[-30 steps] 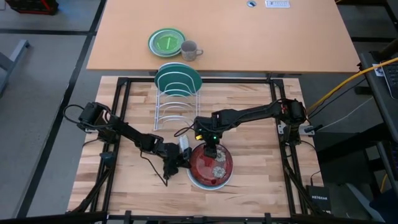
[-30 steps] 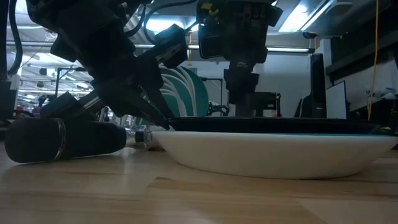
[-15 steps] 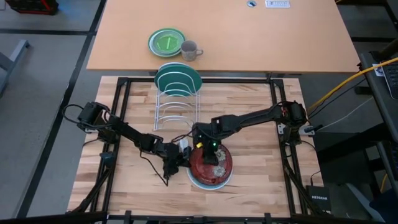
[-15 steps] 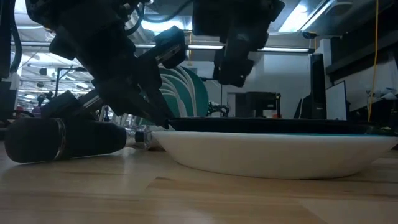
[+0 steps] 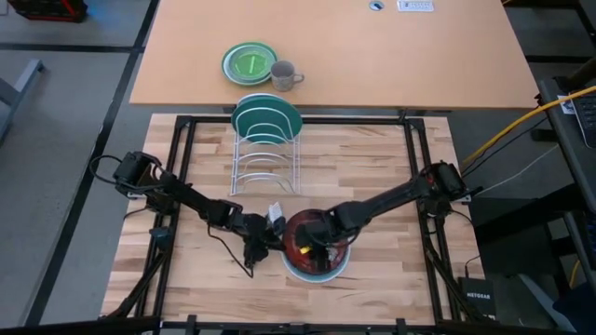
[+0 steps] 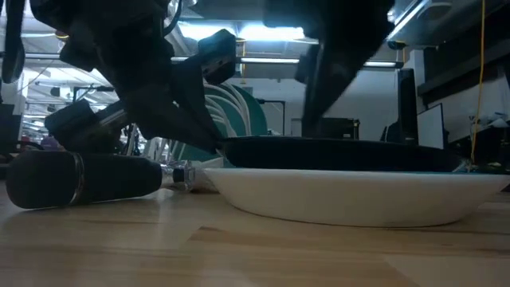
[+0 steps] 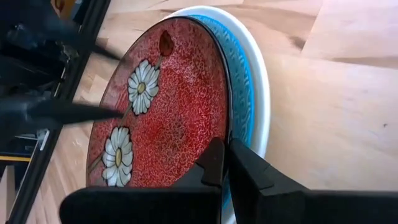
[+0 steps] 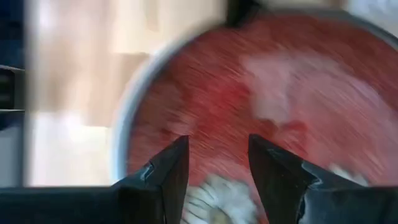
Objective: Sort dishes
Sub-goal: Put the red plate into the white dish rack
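The dark red patterned plate [image 7: 161,112] lies on top of a stack, over the light blue speckled plate [image 7: 244,81] and the white plate [image 6: 351,195], near the table's near edge. My left gripper [image 7: 224,146] is shut on the red plate's left rim. My right gripper [image 8: 217,155] is open and hangs just over the red plate's [image 5: 300,228] middle, pointing down; whether it touches I cannot tell. The teal plate [image 5: 267,116] stands upright in the wire rack [image 5: 264,172]. My left gripper pinches the red plate's rim [image 7: 219,127] on its left side between the two fingers, one above and one below. The fingers come slanting down from the table's left. That side of the plate is raised a little off the light blue plate; the rest still lies on the stack.
A small green plate [image 5: 248,63] and a grey mug [image 5: 284,74] sit on the tan table beyond the rack. A black metal frame [image 5: 182,167] borders the wooden top. Bare wood lies to the right of and behind the stack.
My right gripper has moved from the stack's far side toward the near edge and down, ending low over the red plate's middle. The red plate's left rim, held by my left gripper, has risen slightly off the stack.
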Tool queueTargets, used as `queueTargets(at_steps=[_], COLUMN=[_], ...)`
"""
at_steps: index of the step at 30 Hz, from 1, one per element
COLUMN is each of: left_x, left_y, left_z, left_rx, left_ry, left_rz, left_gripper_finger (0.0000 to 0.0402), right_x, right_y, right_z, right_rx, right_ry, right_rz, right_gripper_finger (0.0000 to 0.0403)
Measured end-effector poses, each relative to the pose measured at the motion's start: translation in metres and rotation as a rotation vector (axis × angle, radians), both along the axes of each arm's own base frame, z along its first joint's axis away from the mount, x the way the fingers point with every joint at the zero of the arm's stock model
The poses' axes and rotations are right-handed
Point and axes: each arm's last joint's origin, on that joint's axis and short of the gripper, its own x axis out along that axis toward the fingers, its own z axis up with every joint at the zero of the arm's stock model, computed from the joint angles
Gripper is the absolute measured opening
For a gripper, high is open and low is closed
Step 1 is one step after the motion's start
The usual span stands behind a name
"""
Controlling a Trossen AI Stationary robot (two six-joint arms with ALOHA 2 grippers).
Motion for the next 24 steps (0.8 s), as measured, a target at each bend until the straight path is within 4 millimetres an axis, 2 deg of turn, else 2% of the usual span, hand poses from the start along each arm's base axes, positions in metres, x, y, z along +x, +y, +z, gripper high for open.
queueTargets(at_steps=[5, 13, 17, 24], left_x=[-0.001, -0.001, -0.004, -0.009], left_y=[-0.004, -0.006, -0.014, -0.026], left_z=[0.000, 0.001, 0.001, 0.001], left_rx=[0.017, 0.011, 0.014, 0.058], left_ry=[-0.009, -0.011, -0.012, -0.028], left_rz=[0.005, 0.018, -0.001, 0.018], left_gripper_finger=[0.0001, 0.0001, 0.0001, 0.0001], right_x=[-0.012, -0.022, -0.024, -0.012], right_y=[-0.004, -0.012, -0.025, -0.058], right_z=[-0.005, -0.007, -0.006, -0.006], right_rx=[-0.074, -0.176, -0.214, -0.197], right_ry=[0.120, 0.217, 0.251, 0.224], right_rz=[-0.143, -0.232, -0.277, -0.189], right_gripper_finger=[0.0169, 0.0169, 0.0169, 0.0169])
